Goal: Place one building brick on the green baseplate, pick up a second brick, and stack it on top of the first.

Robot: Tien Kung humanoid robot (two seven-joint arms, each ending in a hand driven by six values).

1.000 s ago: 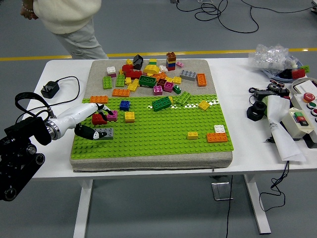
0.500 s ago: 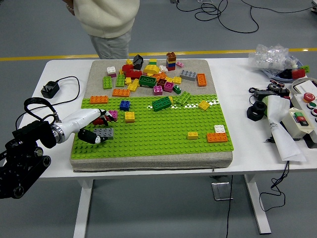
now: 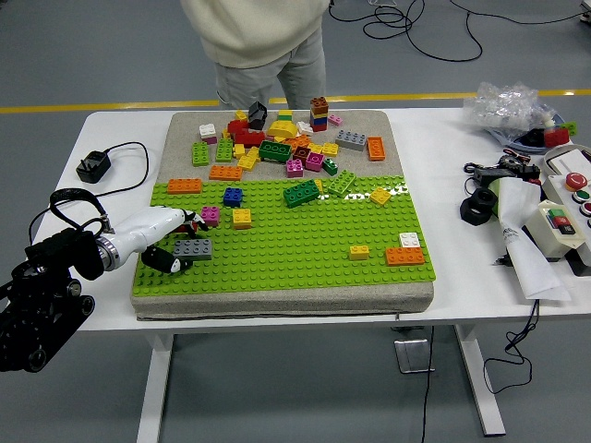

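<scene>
Left hand at the baseplate's 9 o'clock edge, no stack built yet

The left hand point(image 3: 171, 238) hovers over the left margin of the green baseplate point(image 3: 295, 249), fingers curled; something dark and reddish shows at the fingertips, perhaps a red brick, but whether it is truly grasped I cannot tell. A gray brick point(image 3: 193, 247) lies flat on the plate just at the hand's 3 o'clock, with a magenta brick point(image 3: 211, 215) and a yellow brick point(image 3: 242, 218) near at 1 o'clock. The loose brick pile point(image 3: 282, 143) sits toward 12 o'clock on the gray mat (a person stands behind it, hands out of view). By my reading, a first brick may be down, while the second still needs seating on top. The right arm is not seen.
</scene>
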